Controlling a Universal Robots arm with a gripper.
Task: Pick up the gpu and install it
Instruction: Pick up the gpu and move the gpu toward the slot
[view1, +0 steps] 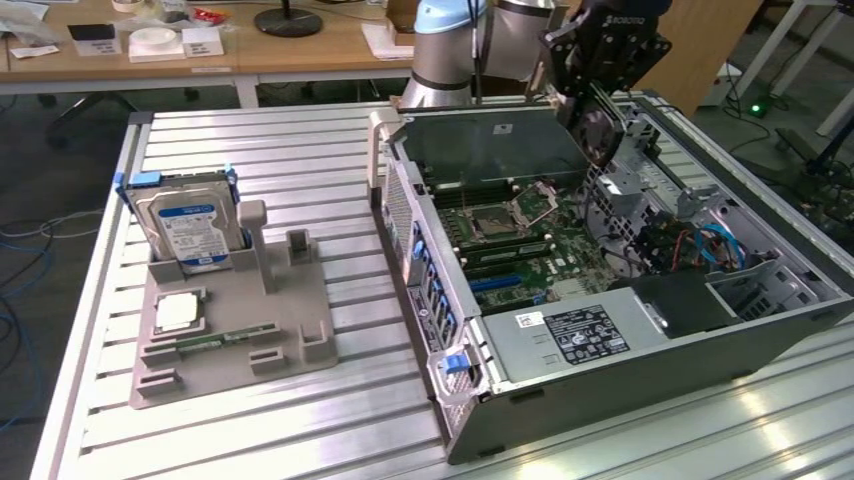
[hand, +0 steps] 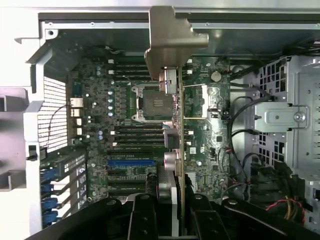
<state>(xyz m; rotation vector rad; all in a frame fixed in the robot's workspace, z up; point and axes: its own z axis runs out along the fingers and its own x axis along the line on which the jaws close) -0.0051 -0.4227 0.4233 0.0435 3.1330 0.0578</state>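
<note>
Since my gripper (hand: 175, 210) is clamped on the graphics card (hand: 172, 80), which hangs edge-down over the motherboard (hand: 125, 125), I'd keep it upright and square with the blue slot (hand: 131, 162).

The gpu (view1: 597, 132) is a thin dark card with a silvery metal bracket (hand: 170, 40) at one end. It stands on edge, clamped in the gripper (hand: 172, 212), above the motherboard (hand: 125, 130) inside the open computer case (view1: 747, 340).
</note>
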